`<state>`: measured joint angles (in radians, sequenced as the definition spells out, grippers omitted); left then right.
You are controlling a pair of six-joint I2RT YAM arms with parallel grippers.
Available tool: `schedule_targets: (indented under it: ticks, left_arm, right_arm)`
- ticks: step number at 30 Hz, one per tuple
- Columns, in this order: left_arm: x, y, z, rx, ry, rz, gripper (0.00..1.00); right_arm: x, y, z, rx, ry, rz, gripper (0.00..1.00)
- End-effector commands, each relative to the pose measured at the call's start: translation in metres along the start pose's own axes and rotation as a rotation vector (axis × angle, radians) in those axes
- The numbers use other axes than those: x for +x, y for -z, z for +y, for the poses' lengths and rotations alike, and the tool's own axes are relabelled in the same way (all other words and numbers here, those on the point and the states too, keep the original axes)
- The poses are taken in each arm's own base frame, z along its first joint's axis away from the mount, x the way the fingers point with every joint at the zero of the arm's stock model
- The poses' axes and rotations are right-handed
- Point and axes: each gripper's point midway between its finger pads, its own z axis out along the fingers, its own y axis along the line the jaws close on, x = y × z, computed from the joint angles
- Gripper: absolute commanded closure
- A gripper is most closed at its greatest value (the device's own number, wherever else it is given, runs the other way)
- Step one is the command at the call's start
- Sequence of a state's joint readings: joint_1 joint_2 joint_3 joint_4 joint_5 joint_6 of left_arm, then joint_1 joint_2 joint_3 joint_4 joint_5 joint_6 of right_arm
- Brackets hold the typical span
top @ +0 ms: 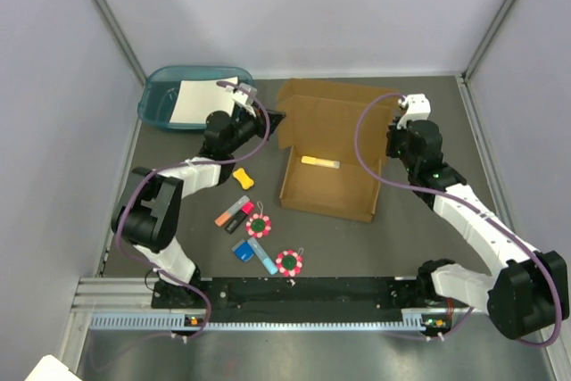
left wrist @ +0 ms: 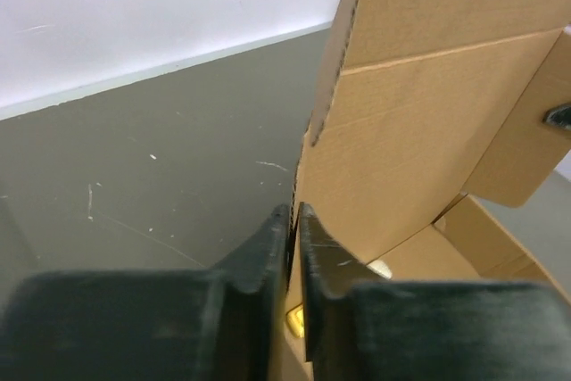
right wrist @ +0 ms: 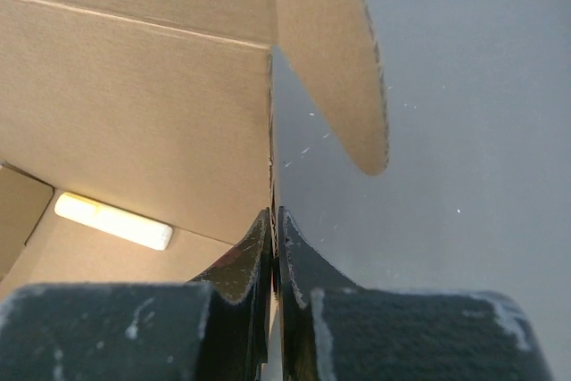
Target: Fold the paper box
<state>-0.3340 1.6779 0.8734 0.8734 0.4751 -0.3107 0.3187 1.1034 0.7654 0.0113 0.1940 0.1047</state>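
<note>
Bracing walls upright for folding, left end effector (left wrist: 292, 217) and right end effector (right wrist: 274, 219) pinch shut on paper box (top: 326, 189) at ten and two o'clock.

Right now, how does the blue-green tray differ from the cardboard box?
The tray is teal plastic with rounded corners; the paper box is brown cardboard, square-edged. The tray holds a white sheet, the box a yellow stick. Both are open-topped.

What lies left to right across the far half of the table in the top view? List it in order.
teal plastic tray → left gripper → brown corrugated cardboard box → right gripper. Each gripper pinches a side wall of the box.
</note>
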Motion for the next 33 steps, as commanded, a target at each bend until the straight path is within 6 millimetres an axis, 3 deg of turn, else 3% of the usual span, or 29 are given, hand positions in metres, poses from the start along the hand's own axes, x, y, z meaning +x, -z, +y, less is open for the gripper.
schedule_targets:
  ticks: [1, 7, 17, 33]
  left_arm:
    - [-0.035, 0.000, -0.015, 0.040, -0.010, -0.111, 0.97]
    - [-0.037, 0.008, -0.026, -0.054, 0.008, -0.176, 1.00]
    - [-0.016, 0.010, -0.052, -0.272, -0.030, -0.231, 1.00]
    - [0.012, 0.008, -0.069, -0.524, 0.006, -0.235, 1.00]
  right_arm:
    - [-0.017, 0.007, 0.003, 0.001, 0.000, -0.062, 1.00]
    - [-0.015, 0.010, 0.000, 0.067, -0.033, -0.055, 1.00]
    - [0.000, 0.018, -0.004, 0.195, -0.094, -0.068, 1.00]
    - [0.029, 0.016, -0.003, 0.286, -0.219, -0.008, 1.00]
